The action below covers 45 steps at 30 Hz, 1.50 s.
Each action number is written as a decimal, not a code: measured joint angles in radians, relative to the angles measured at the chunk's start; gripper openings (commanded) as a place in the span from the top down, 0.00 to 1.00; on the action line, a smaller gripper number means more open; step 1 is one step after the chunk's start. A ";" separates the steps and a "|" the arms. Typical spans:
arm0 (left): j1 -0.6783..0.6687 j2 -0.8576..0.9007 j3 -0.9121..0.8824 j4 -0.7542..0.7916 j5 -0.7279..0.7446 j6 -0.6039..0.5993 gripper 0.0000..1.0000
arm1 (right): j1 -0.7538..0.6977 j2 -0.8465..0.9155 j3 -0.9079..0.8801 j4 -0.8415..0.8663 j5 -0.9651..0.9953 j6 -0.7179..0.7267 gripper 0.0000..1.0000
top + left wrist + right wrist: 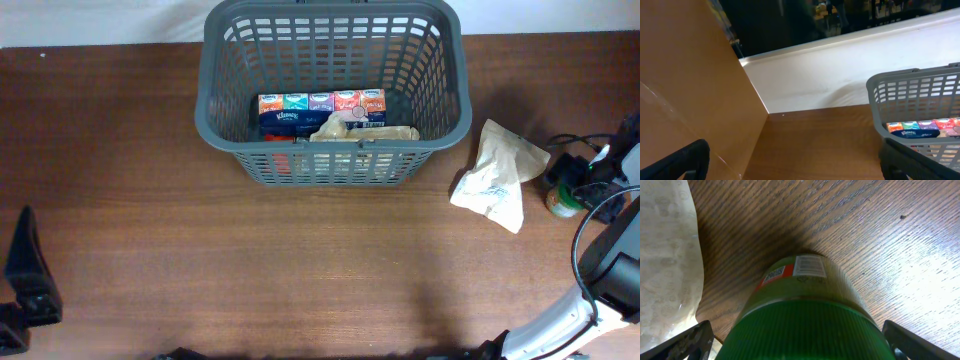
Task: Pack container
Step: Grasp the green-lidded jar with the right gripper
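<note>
The large dark grey plastic basket (222, 118) sits at the middle of the table's far edge, its back rim reaching past the brown wood tabletop (300, 270) toward the pale strip behind. The right gripper (797, 341) is well off to the basket's right, near the table's right edge. Its fingers (690, 342) are spread wide on either side of a green-lidded glass jar (800, 287), with a sliver of wood showing between finger and lid. A crumpled cream paper bag (497, 175) lies between jar and basket, just beside the jar. The left gripper (792, 157) hangs over the near left corner, well apart from the basket, its fingers parted with nothing between them.

The basket is rectangular with rounded corners and slotted lattice walls. Inside, against the near wall, lies a blue multipack of tissues (320, 108) with coloured tops, and a beige packet (355, 131) rests on it.

Bare wood runs wide in front of the basket and to its left. Black cables (585, 150) crowd the right edge.
</note>
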 measured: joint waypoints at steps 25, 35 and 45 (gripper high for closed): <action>0.000 0.000 0.000 0.000 0.000 0.000 0.01 | 0.000 0.000 0.000 0.027 0.028 0.005 0.08; 0.000 0.000 0.000 0.000 0.000 0.000 0.01 | 0.000 0.000 0.000 0.027 0.031 0.005 0.15; 0.000 0.000 0.000 0.000 0.000 0.000 0.01 | 0.000 0.000 0.000 0.024 0.062 0.012 0.35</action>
